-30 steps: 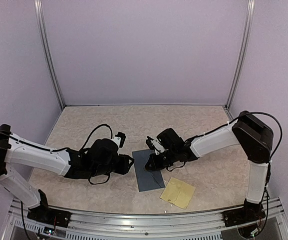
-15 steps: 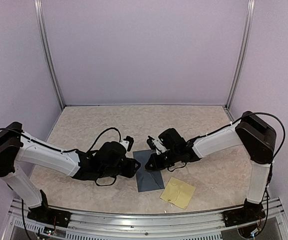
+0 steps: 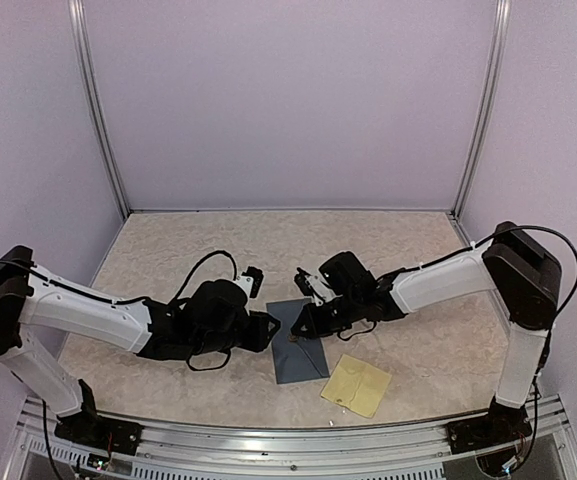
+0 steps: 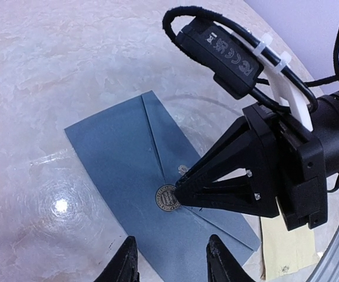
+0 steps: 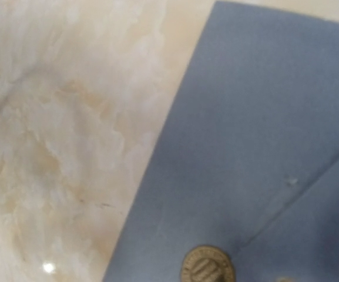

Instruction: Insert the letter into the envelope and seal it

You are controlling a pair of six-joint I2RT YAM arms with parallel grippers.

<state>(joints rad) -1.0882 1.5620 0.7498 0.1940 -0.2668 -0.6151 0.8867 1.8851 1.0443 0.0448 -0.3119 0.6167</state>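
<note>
The slate-blue envelope [image 3: 299, 344] lies flat on the table between the arms, with its flap folded down. A round brown sticker [image 4: 165, 198] sits on the flap's tip and also shows in the right wrist view [image 5: 209, 265]. My right gripper [image 3: 304, 324] points down with its fingertips [image 4: 181, 194] together, just above the sticker's edge. My left gripper [image 4: 172, 261] is open and empty, its fingers low over the envelope's [image 4: 128, 153] left edge. No letter is visible.
The tan sticker sheet [image 3: 356, 385] lies right of the envelope near the front edge; it also shows in the left wrist view [image 4: 287, 252]. The marbled table top [image 3: 268, 250] stretches back to the purple walls.
My left gripper has moved right, up to the envelope's left edge. My right gripper has lifted slightly off the flap, uncovering the sticker.
</note>
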